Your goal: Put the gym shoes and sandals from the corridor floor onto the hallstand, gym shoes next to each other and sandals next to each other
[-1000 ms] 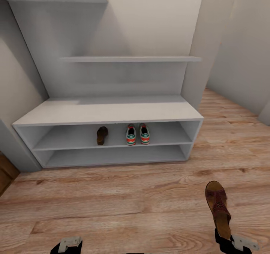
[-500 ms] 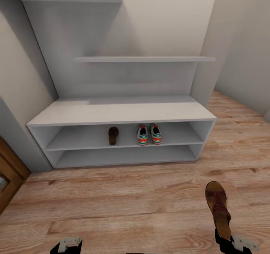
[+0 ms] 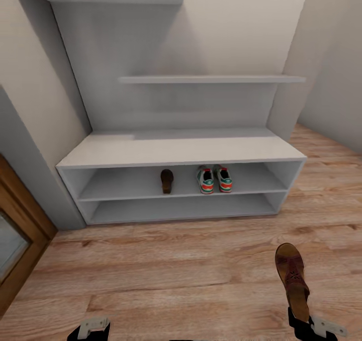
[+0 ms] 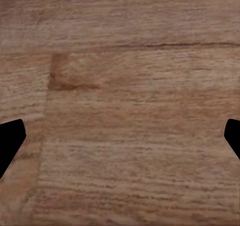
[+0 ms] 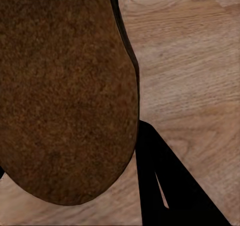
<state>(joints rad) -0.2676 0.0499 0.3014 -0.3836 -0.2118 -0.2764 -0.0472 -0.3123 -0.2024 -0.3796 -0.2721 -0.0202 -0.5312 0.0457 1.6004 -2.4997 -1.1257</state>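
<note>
Brown sandal (image 3: 293, 279) clamped in right gripper (image 3: 300, 321) | left gripper (image 4: 120, 141) spread, low

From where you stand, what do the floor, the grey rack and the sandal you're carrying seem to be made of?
The floor looks like light brown wood planks, with visible grain and seams. The rack seems painted or laminated board: flat matte grey, no grain. The sandal looks like dark brown leather with a tan footbed; its sole appears rough and grainy.
</note>
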